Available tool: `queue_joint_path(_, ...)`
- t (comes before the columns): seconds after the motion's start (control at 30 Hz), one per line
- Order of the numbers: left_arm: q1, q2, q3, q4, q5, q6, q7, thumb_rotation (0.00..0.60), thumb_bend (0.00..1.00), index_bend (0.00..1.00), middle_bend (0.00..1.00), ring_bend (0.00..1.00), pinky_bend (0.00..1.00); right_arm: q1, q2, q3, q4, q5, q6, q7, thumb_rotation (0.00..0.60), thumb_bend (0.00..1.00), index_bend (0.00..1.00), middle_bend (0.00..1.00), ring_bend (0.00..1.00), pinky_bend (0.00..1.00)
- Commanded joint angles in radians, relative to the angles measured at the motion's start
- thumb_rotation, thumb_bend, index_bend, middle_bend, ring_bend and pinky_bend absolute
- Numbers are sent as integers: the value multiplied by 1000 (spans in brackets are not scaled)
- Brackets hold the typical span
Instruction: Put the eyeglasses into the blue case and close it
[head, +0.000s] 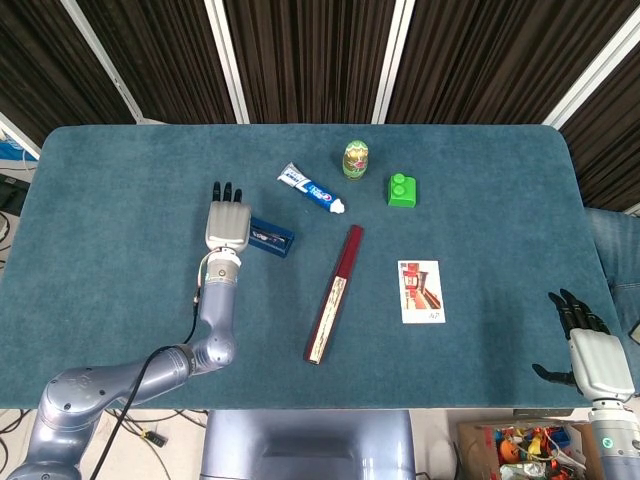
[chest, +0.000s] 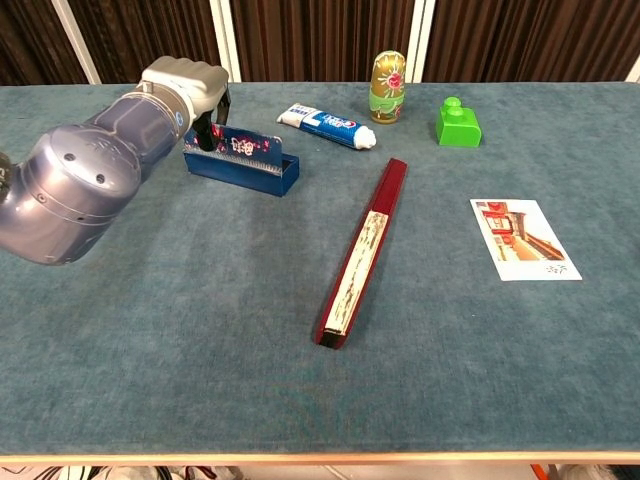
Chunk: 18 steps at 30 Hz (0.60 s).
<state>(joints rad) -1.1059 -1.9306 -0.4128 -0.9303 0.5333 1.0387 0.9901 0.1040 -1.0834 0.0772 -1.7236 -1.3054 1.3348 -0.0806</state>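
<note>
The blue case (head: 270, 236) (chest: 245, 172) lies open left of the table's middle, its lid standing up with a patterned lining showing. I cannot make out the eyeglasses apart from the case. My left hand (head: 228, 222) (chest: 185, 85) hovers over the case's left end, fingers stretched forward in the head view, dark fingertips (chest: 207, 134) reaching down at the lid's left end. My right hand (head: 590, 345) hovers over the table's near right corner, fingers spread, holding nothing.
On the teal table (head: 120, 200) a toothpaste tube (head: 311, 189), a nesting doll (head: 355, 159) and a green block (head: 403, 190) sit behind the case. A long red box (head: 334, 293) lies diagonally in the middle, with a picture card (head: 420, 291) to its right.
</note>
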Motion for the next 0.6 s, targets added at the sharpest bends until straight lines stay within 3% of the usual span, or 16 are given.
queue_joint_path(0.03, -6, -10, -3, 20, -3, -9, 1, 600, 462, 552, 174, 32, 34, 0, 0, 0, 0, 1, 0, 0, 600, 73, 82, 0, 90, 180)
queue_joint_path(0.6, -43, -89, -25, 191, 11, -65, -29, 600, 462, 492, 173, 32, 34, 0, 0, -3, 5, -16, 4, 8, 600, 73, 81, 0, 90, 180)
